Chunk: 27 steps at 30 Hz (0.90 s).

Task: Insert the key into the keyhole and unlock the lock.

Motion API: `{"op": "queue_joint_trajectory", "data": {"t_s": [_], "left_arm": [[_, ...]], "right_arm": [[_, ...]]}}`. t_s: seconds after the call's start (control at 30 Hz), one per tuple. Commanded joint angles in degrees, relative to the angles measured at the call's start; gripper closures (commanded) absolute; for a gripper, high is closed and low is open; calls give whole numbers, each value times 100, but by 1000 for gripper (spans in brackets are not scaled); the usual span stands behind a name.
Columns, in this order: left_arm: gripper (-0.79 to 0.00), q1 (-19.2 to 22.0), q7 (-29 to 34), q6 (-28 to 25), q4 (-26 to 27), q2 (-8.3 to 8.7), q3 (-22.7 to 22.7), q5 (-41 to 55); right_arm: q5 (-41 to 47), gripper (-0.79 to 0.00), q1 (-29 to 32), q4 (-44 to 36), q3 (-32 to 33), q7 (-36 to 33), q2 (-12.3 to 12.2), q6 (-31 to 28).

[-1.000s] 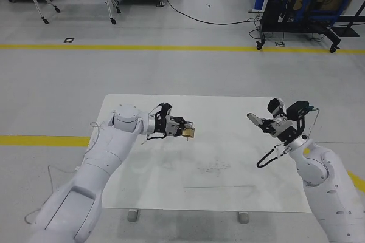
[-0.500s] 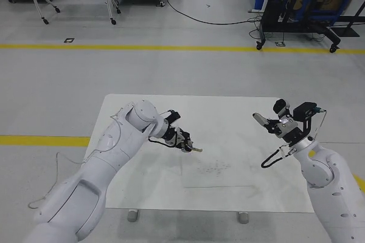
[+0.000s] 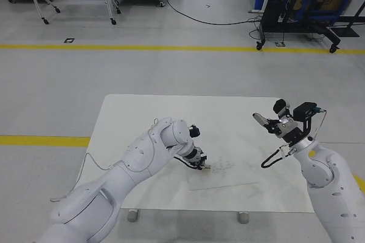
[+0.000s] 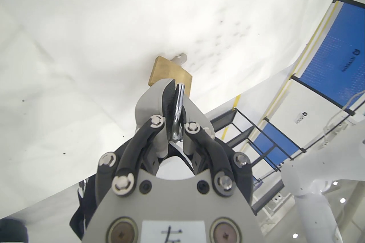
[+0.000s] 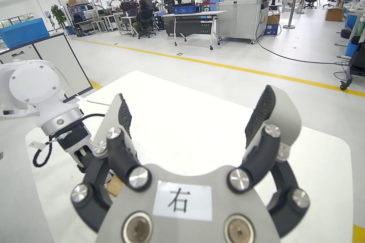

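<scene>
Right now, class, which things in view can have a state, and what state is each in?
padlock: held by its shackle, low over the table; whether the shackle is released is hidden.
key: sticking out of the padlock's far end, apparently in the keyhole.
left gripper: shut on the padlock's shackle.
right gripper: open, empty.

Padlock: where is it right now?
The padlock is clamped by its shackle in the left tool; in the top view, over the table's middle toward the front edge.
</scene>
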<state>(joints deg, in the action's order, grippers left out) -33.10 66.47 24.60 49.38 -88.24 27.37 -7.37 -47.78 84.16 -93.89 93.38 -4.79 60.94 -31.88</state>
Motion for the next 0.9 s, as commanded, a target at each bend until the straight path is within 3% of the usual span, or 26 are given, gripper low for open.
{"op": "queue_joint_trajectory", "data": {"t_s": [0.0, 0.03, 0.07, 0.27, 0.43, 0.67, 0.87], "left_arm": [[-135, 78, 44, 15, -139, -67, -70, -24], [-397, 107, 42, 13, -201, -103, -90, -12], [-785, 131, 25, 2, -271, -132, -89, 19], [-785, 220, -76, -102, -536, -208, 0, 139], [-785, 225, -291, -215, -669, -85, 377, 316], [-785, -97, -400, -737, -440, 409, 1360, 634], [-785, -834, -655, -1587, 92, 969, 2689, 1090]], "right_arm": [[0, -785, 0, 0, 0, 0, 0, 0], [0, -785, 0, 0, 0, 0, 0, 0], [0, -785, 0, 0, 0, 0, 0, 0], [0, -785, 0, 0, 0, 0, 0, 0], [0, -785, 0, 0, 0, 0, 0, 0], [0, -785, 0, 0, 0, 0, 0, 0], [0, -785, 0, 0, 0, 0, 0, 0]]}}
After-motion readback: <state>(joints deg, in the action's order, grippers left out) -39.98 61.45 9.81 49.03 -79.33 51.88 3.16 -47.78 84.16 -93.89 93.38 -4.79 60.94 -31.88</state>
